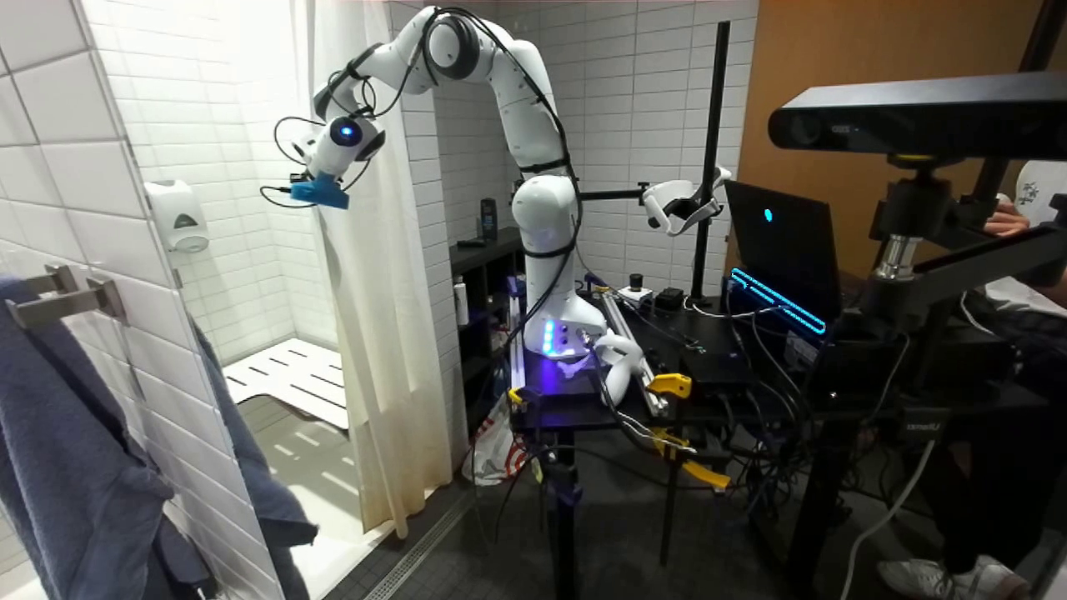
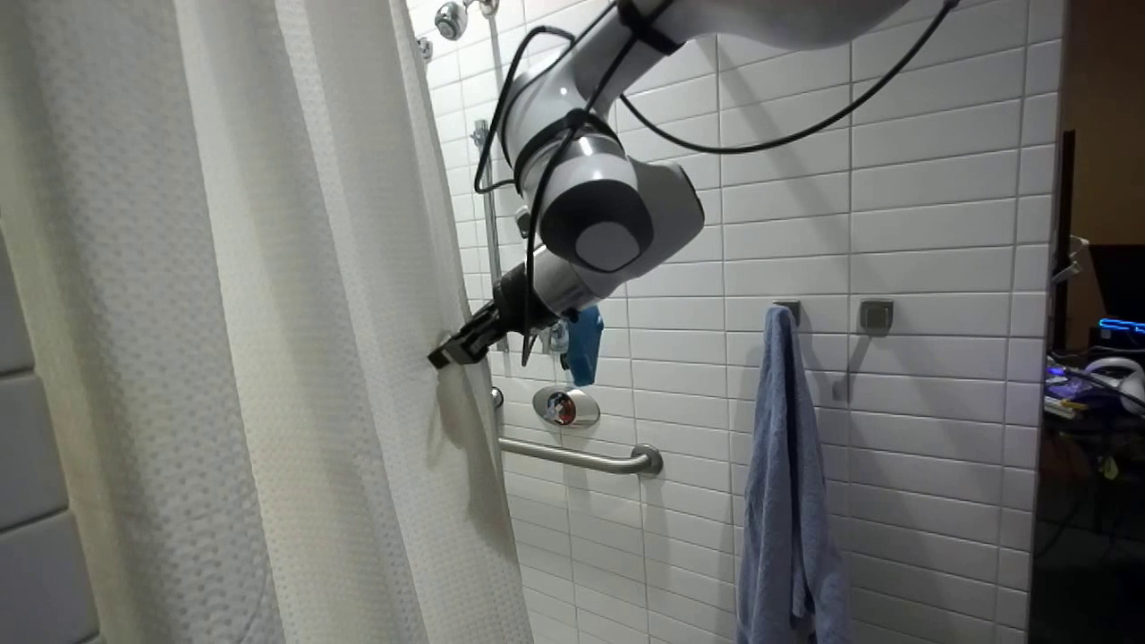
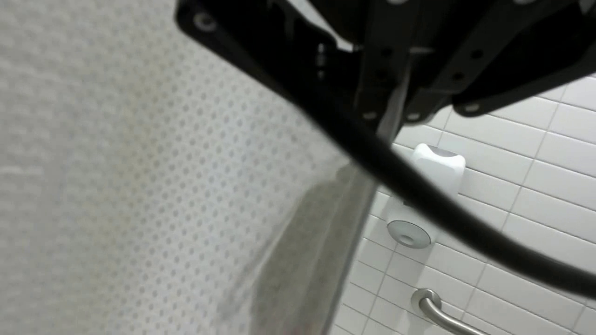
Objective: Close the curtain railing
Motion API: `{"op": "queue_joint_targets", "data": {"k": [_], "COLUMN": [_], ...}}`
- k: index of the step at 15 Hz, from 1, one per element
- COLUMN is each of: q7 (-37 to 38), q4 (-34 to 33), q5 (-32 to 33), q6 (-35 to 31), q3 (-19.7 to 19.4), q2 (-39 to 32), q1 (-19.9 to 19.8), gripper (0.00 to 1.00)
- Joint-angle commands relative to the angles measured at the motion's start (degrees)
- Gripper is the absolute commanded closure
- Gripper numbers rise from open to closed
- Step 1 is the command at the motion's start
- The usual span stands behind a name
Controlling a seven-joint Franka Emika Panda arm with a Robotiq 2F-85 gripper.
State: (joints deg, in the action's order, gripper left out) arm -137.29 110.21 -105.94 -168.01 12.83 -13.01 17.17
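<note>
In front of a tiled wall (image 2: 787, 224), a tall curtain (image 2: 295, 340) hangs upright. The gripper (image 3: 392, 111) pinches its vertical edge between its jaws; in the wrist view, most fabric lies left, so closing likely means pulling right.

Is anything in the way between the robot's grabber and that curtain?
Nothing visible: the wrist view shows the gripper pinching the curtain. A black cable crosses the picture in front of them, not between.

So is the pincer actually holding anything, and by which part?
The pincer is shut on the curtain, pinching the fabric at its free side edge, well above its lower end.
</note>
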Motion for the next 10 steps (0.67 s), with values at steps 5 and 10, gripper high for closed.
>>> {"op": "queue_joint_targets", "data": {"k": [5, 10], "q7": [-1.7, -1.7], "q4": [-0.3, -0.3], "q5": [0.0, 0.0], "q6": [-2.9, -3.1], "q3": [-1.4, -1.4], "q2": [0.0, 0.0], "q1": [-0.3, -0.2], "gripper": [0.98, 0.98]}}
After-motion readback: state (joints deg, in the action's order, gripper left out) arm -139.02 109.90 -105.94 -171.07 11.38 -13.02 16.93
